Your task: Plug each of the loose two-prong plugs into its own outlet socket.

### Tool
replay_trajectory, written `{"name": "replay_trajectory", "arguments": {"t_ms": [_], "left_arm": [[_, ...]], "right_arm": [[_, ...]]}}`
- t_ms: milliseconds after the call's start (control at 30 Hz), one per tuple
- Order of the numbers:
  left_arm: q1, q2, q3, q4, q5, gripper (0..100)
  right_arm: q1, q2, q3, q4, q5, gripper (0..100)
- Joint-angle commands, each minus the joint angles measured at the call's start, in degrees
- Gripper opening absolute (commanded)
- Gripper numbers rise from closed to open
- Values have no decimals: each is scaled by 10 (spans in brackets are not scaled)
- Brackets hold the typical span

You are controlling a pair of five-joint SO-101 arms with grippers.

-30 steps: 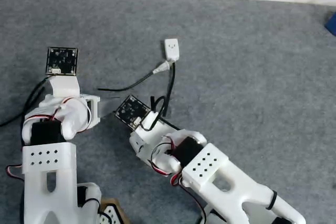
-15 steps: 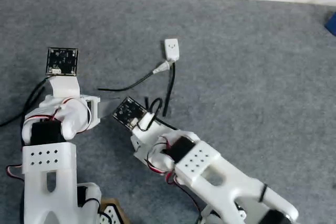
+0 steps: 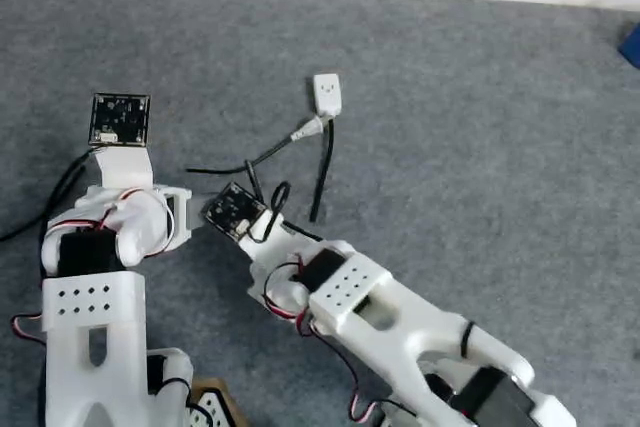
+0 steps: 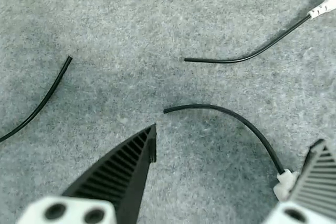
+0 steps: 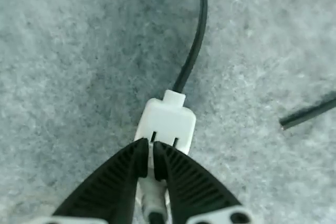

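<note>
Right gripper (image 5: 149, 153) clenched on two-prong plug (image 5: 150, 190), socket (image 5: 167, 121) just ahead: push straight, prongs square to slots; left gripper (image 4: 236, 137) released

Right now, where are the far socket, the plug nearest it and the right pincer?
Socket (image 3: 326, 94): high view, centre of its white face.
Plug (image 3: 308, 131): high view, white body at the cord's end.
Right pincer (image 5: 147, 163): right wrist view, between its fingertips, shut on a connector (image 5: 167, 121).
</note>
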Motion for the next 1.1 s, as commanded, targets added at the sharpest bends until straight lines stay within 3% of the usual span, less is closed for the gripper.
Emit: {"name": "replay_trajectory", "arguments": {"t_ms": [0,400,733,1067], "left_arm": [[-4,-7,-28,9,-6,425],[0,-7,-22,11,-17,425],[0,-3,-22,11,-18,425],[0,-3,-22,10,-18,425]], "right_arm": [[0,6,36,-6,-4,5],[25,5,-5,34,-4,15],[1,4,-150,138,-4,281],[-53,-3,-219,219,-40,300]]}}
